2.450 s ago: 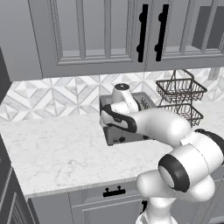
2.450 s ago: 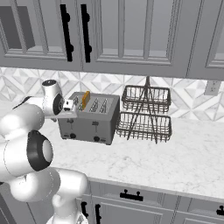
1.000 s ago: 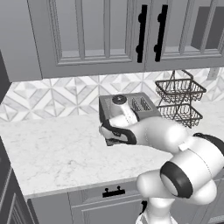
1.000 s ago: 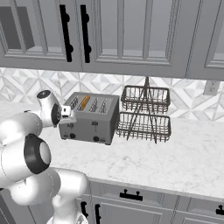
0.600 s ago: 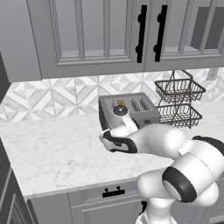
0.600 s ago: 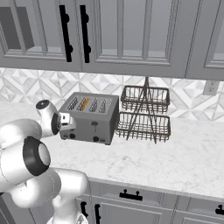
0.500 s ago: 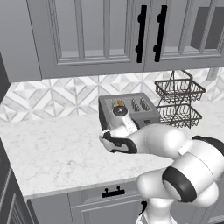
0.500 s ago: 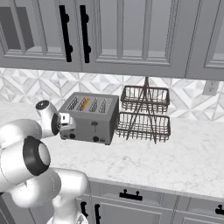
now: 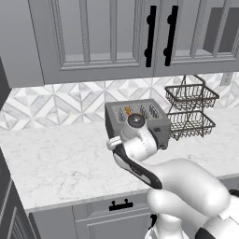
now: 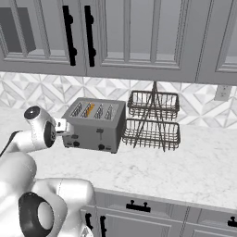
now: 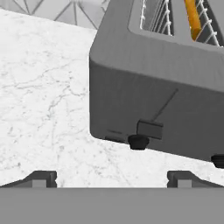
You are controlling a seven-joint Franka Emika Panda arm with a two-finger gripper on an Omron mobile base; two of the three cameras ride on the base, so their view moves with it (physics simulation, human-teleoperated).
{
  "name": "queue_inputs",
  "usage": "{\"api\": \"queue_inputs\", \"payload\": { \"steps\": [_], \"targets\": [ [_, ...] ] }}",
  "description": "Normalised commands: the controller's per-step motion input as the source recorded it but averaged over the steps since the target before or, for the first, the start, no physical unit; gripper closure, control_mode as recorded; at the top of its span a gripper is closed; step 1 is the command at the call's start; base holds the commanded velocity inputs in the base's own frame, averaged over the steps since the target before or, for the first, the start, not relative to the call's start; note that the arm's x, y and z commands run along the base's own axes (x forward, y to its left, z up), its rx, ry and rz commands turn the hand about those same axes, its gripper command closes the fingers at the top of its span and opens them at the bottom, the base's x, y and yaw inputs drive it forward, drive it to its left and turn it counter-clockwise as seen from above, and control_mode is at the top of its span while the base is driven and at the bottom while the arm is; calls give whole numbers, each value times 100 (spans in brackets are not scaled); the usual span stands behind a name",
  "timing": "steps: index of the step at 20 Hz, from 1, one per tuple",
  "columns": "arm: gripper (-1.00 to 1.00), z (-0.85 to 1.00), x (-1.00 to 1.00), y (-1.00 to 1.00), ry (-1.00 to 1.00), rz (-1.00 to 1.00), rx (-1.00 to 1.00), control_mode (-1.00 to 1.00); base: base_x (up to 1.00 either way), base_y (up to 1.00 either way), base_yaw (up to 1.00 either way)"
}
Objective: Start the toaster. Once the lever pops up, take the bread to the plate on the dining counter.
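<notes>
The gripper [image 11: 111,177] is seen in the hand view with its jaws spread wide apart and nothing held between them; the two dark fingertips [image 11: 40,178] rise at the bottom of that view, well separated. Ahead of the jaws, and between their lines, the front face of the toaster [image 11: 162,105] is presented, tilted in the view. The lever [image 11: 149,129] is found just ahead of the gap between the jaws, a little toward the right-hand fingertip, low on the toaster's front; it is not touched by either fingertip. A black round knob [image 11: 138,141] sits directly beneath the lever, nearer to the jaws. A second knob [image 11: 218,161] is glimpsed beyond the right-hand fingertip, at the edge of the view. The bread [image 11: 192,17] is seen as an orange-brown crust edge standing in a slot at the toaster's top, far ahead of the jaws and off to their right side.

In the right base view the toaster [image 10: 96,124] is placed on the marble worktop [image 10: 176,162], with the bread [image 10: 90,110] sunk in the second slot from the left. A two-tier wire basket [image 10: 152,121] stands just beside the toaster, on the side away from the jaws. In the left base view the toaster [image 9: 154,119] is partly covered by the arm's wrist.
</notes>
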Motion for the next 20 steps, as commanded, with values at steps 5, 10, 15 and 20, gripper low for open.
{"api": "queue_inputs", "payload": {
  "steps": [5, 10, 15, 20],
  "targets": [
    [-100, 100, -18, -17, -2, -15, 18, -100, 0, 0, 0],
    [-100, 100, -1, -33, 3, -24, 16, -100, 0, 0, 0],
    [-100, 100, -2, -34, 9, -22, 11, -100, 0, 0, 0],
    [-100, 100, -2, -33, 12, -16, 5, -100, 0, 0, 0]
  ]
}}
